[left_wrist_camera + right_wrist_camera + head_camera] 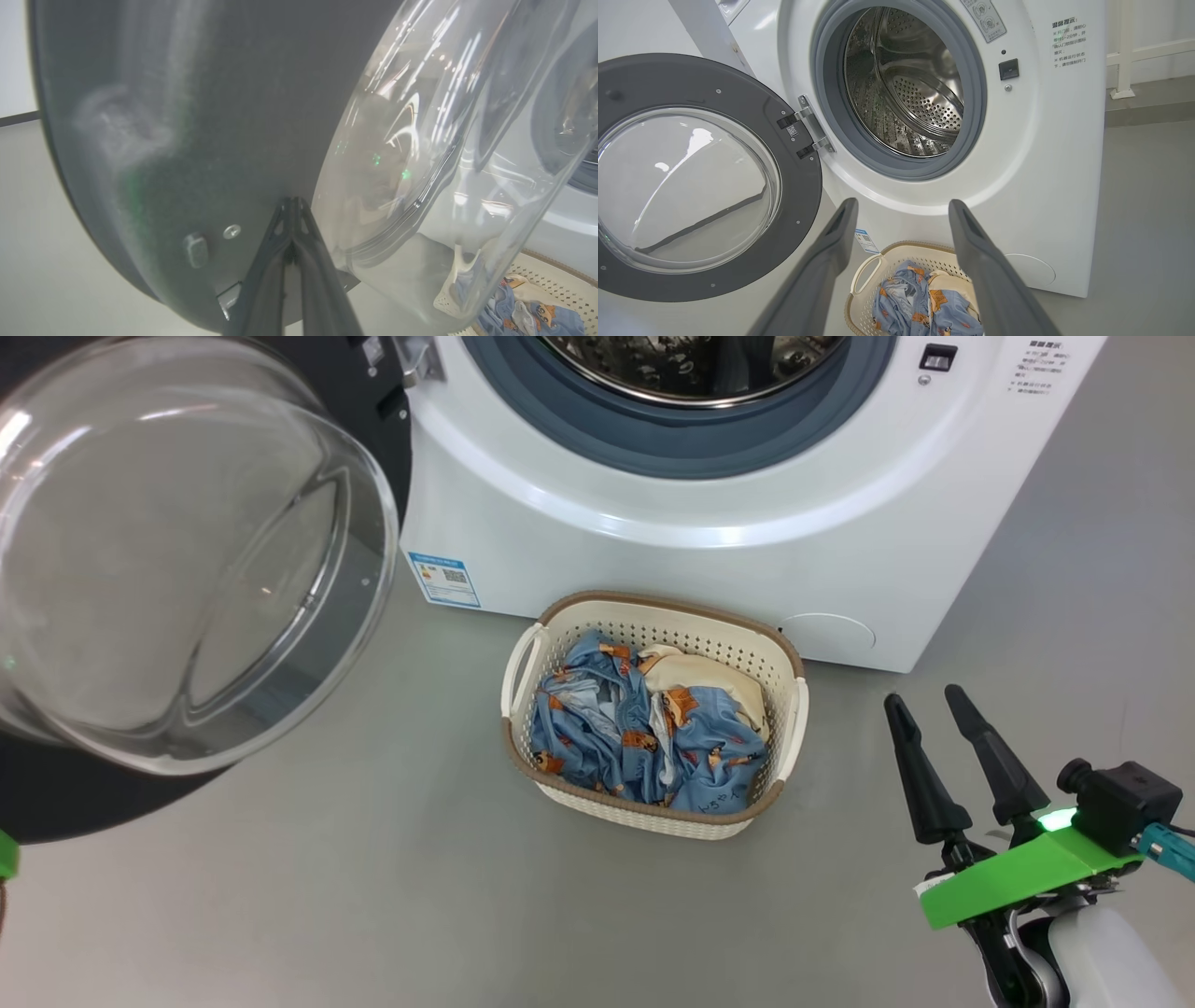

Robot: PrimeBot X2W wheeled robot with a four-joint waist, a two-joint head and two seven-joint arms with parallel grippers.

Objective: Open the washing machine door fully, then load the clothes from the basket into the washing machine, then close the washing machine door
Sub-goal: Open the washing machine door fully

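Observation:
The washing machine door stands swung wide open to the left, its clear glass bowl bulging toward me. The washing machine shows its grey gasket and bare steel drum. On the floor in front of it sits the basket, holding the clothes, blue printed fabric with some cream cloth. My right gripper hovers open and holds nothing, right of the basket. My left gripper is shut, its tips right at the door's dark inner ring beside the glass.
Grey floor spreads around the basket. The open door takes up the space left of the machine's opening. A white frame leg and a low step stand behind the machine on the right.

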